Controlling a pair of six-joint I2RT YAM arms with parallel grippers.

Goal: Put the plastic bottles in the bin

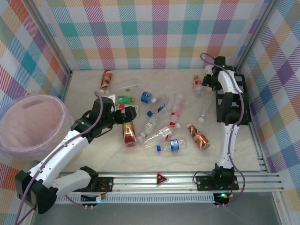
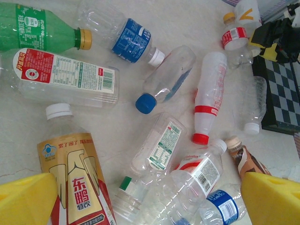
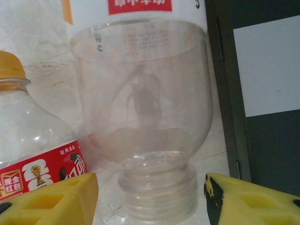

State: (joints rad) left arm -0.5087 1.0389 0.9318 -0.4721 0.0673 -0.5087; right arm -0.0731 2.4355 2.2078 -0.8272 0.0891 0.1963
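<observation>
Plastic bottles lie scattered on the pale table: a green one (image 1: 125,99), a gold-and-red one (image 1: 129,132), a brown one (image 1: 199,137) and several clear ones. My left gripper (image 1: 125,112) hovers wide open over the pile. Below it lie a clear bottle with a green-white label (image 2: 159,147) and the gold bottle (image 2: 77,183). My right gripper (image 1: 206,83) is at the far right. Its yellow fingers (image 3: 51,199) stand on either side of a clear bottle's neck (image 3: 157,187), with small gaps. The bin (image 1: 63,115), a pink translucent tub, sits at the left.
A black checkerboard block (image 1: 229,101) lies along the right wall, right beside my right gripper. A red-labelled bottle with an orange cap (image 3: 33,140) stands just left of the bottle between my right fingers. Plaid walls enclose the table.
</observation>
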